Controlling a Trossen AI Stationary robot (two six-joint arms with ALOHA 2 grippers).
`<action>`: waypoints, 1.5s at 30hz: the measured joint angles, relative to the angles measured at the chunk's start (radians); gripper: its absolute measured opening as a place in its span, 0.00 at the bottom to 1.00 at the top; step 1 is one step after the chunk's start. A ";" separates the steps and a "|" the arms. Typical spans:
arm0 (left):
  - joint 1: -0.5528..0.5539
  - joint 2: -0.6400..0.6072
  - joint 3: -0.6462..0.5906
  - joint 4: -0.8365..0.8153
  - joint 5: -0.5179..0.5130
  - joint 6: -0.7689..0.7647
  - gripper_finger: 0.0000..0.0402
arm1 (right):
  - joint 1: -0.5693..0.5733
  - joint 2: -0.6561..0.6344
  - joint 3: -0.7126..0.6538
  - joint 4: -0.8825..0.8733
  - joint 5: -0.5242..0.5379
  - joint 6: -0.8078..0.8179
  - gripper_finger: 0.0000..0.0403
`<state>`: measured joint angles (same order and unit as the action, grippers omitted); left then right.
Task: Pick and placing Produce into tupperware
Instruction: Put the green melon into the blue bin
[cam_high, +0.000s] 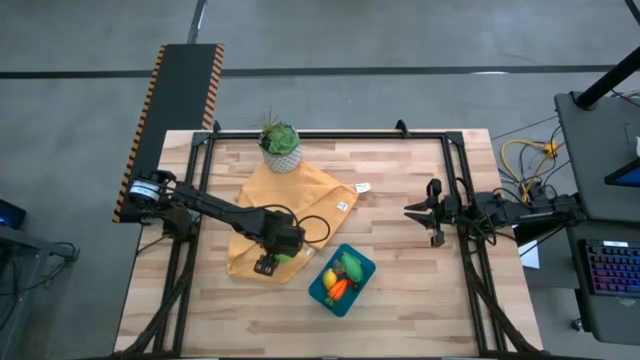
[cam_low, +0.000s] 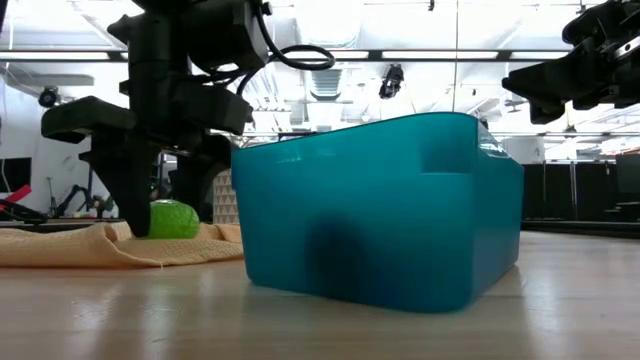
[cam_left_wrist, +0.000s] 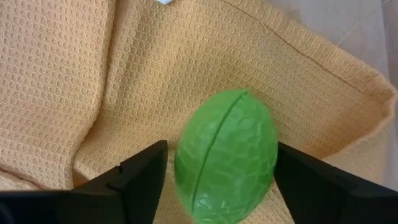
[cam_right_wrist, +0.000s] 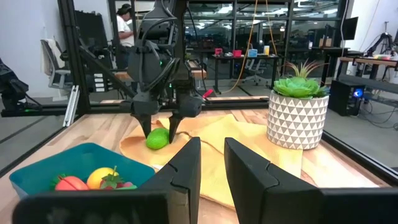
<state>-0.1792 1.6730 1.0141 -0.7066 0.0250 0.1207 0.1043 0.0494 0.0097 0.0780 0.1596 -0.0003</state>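
The left gripper (cam_left_wrist: 214, 186) is lowered over the green piece (cam_left_wrist: 226, 155), which lies on the yellow cloth (cam_left_wrist: 93, 81) beside the blue container (cam_high: 342, 279); its fingers are spread either side, not yet clamped. The piece looks light, rigid and smooth-shelled: grip across its narrow middle to prevent slipping. The right gripper (cam_high: 428, 212) waits shut, well apart.
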 joint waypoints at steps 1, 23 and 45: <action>0.000 0.000 -0.001 0.000 0.000 0.000 0.65 | 0.000 0.000 0.000 0.000 0.000 0.000 0.16; 0.000 -0.027 0.037 -0.019 -0.020 -0.008 0.51 | 0.000 0.000 0.000 0.000 0.000 0.000 0.16; 0.000 -0.053 0.184 0.251 -0.027 0.058 0.51 | 0.000 -0.001 0.000 0.001 0.000 0.000 0.16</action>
<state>-0.1791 1.6203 1.1976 -0.4554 -0.0019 0.1783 0.1043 0.0486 0.0097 0.0788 0.1600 -0.0002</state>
